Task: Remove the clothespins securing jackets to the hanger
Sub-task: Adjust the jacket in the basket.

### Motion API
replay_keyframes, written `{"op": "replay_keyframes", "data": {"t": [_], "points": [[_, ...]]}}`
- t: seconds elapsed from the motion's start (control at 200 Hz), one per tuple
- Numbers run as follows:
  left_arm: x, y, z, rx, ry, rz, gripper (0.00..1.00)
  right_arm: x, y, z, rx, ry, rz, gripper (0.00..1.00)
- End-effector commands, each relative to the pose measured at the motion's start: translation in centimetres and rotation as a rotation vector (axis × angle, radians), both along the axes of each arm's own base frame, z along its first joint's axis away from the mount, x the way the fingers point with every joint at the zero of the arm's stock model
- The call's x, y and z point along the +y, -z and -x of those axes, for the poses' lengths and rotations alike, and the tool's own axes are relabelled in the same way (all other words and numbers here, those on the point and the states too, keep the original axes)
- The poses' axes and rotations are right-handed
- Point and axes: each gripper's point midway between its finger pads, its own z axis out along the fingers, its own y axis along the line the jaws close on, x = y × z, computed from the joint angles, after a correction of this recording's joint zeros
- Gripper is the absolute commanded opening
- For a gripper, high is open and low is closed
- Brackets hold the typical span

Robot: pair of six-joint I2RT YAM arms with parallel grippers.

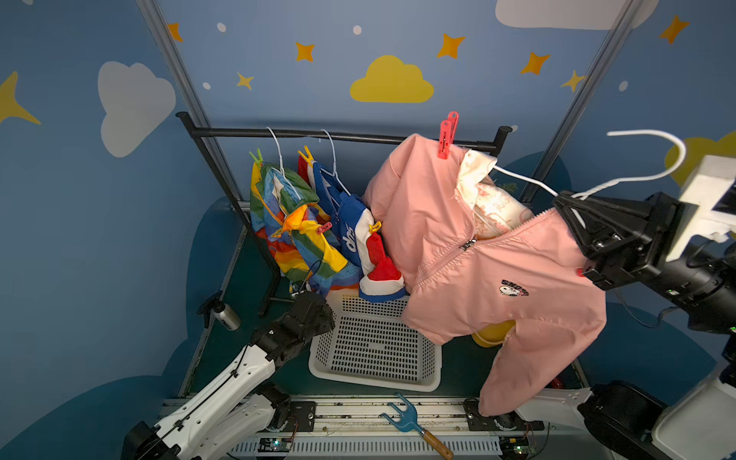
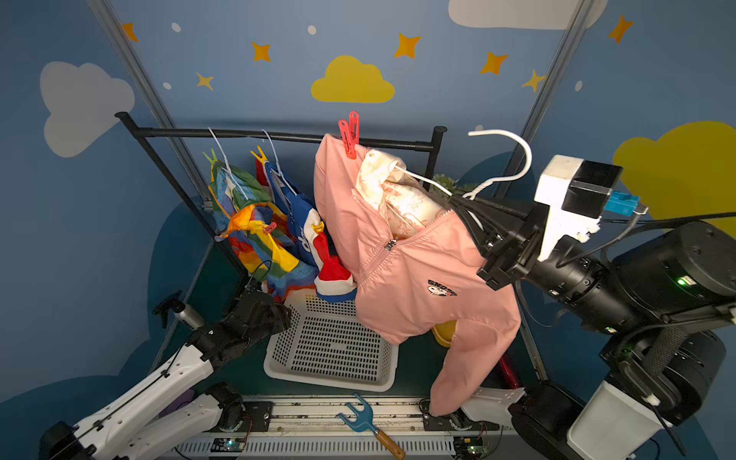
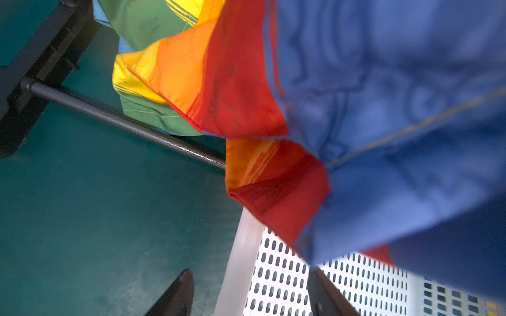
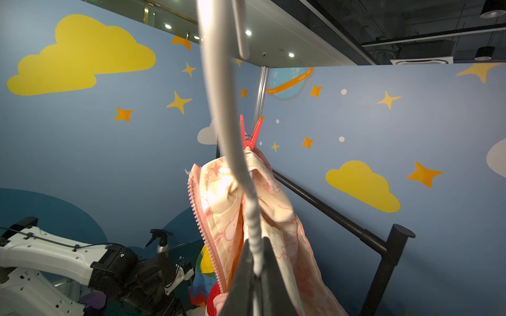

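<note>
We see the right gripper (image 4: 254,273) clamped tight on the twisted neck of the white hanger (image 1: 525,181), whose hook hangs free of the black rail (image 1: 358,136); the pink jacket (image 1: 478,259) hangs from that hanger in front of the rail, its hem over the white basket (image 1: 370,384); a red clothespin (image 1: 447,137) stands upright on its far shoulder; a red speck (image 1: 580,272) at the near shoulder, just beside the gripper, is too hidden for us to name; the left gripper (image 3: 250,294) sits low at the basket's far left corner, under the hem of the rainbow jacket (image 1: 286,223), its jaws apart and holding nothing; that jacket hangs on the rail with a green clothespin (image 1: 257,157) on the far shoulder and a pink clothespin (image 1: 323,228) on the near one; beside it, touching, hangs the blue jacket (image 1: 350,223), with a yellow clothespin (image 1: 306,154) on the far shoulder and a second yellow clothespin (image 1: 374,227) on the near one
</note>
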Motion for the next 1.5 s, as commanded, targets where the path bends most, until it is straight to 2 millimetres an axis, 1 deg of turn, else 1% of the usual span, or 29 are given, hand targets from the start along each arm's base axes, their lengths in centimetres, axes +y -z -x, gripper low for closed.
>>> {"op": "replay_keyframes", "data": {"t": [0.0,0.085,0.16,0.235,0.335,0.436,0.511,0.666,0.716,0.781,0.876,0.936,1.016,1.086,1.236,1.317,1.382,1.447,1.497], "points": [[0.4,0.2,0.4,0.007,-0.010,-0.013,0.67,-3.2,-5.3,4.5,-0.203,-0.035,-0.167,0.00],[0.3,0.4,0.3,0.010,-0.010,-0.008,0.67,-3.5,-5.5,5.1,-0.219,-0.041,-0.174,0.00],[0.2,0.5,0.2,0.009,-0.014,-0.002,0.67,-2.9,-5.3,5.1,-0.209,-0.072,-0.164,0.00],[0.2,0.5,0.2,0.006,-0.021,0.011,0.67,-1.4,-4.8,4.9,-0.184,-0.143,-0.142,0.00],[0.4,0.0,0.1,-0.015,-0.036,0.026,0.67,1.1,-3.8,4.0,-0.138,-0.232,-0.100,0.00],[1.1,-0.9,0.3,-0.045,-0.050,0.018,0.68,2.6,-3.3,3.8,-0.122,-0.300,-0.082,0.00],[1.6,-1.6,0.4,-0.066,-0.062,0.021,0.68,2.9,-3.0,3.6,-0.122,-0.308,-0.075,0.00],[2.2,-2.6,0.8,-0.096,-0.083,0.046,0.68,2.7,-3.1,4.5,-0.151,-0.335,-0.070,0.00],[2.5,-2.9,0.9,-0.107,-0.094,0.052,0.69,2.9,-2.7,4.3,-0.144,-0.335,-0.054,0.00],[2.8,-3.6,1.1,-0.129,-0.105,0.059,0.69,3.8,-1.5,3.6,-0.126,-0.340,-0.012,0.00],[3.2,-4.8,1.2,-0.166,-0.114,0.063,0.69,5.7,0.7,1.4,-0.078,-0.333,0.041,0.00],[3.3,-5.6,1.2,-0.187,-0.112,0.067,0.69,7.0,1.6,0.4,-0.069,-0.356,0.067,0.00],[3.1,-6.5,1.2,-0.199,-0.099,0.079,0.69,8.3,1.9,-1.2,-0.065,-0.350,0.080,0.00],[2.9,-7.1,1.3,-0.205,-0.088,0.091,0.69,9.2,1.9,-2.0,-0.071,-0.357,0.095,0.00],[2.5,-7.5,1.4,-0.210,-0.067,0.105,0.70,10.8,2.7,-3.7,-0.069,-0.366,0.120,0.00],[2.5,-7.4,1.5,-0.207,-0.056,0.101,0.72,11.6,3.3,-4.0,-0.059,-0.398,0.125,0.00],[2.6,-7.3,1.7,-0.205,-0.052,0.091,0.74,12.1,4.0,-3.7,-0.050,-0.446,0.133,0.00],[3.3,-7.6,1.9,-0.219,-0.075,0.079,0.78,12.5,5.0,-3.3,-0.042,-0.490,0.145,0.00],[4.0,-8.1,2.1,-0.241,-0.096,0.066,0.83,12.7,5.9,-3.0,-0.039,-0.520,0.162,0.00]]}}
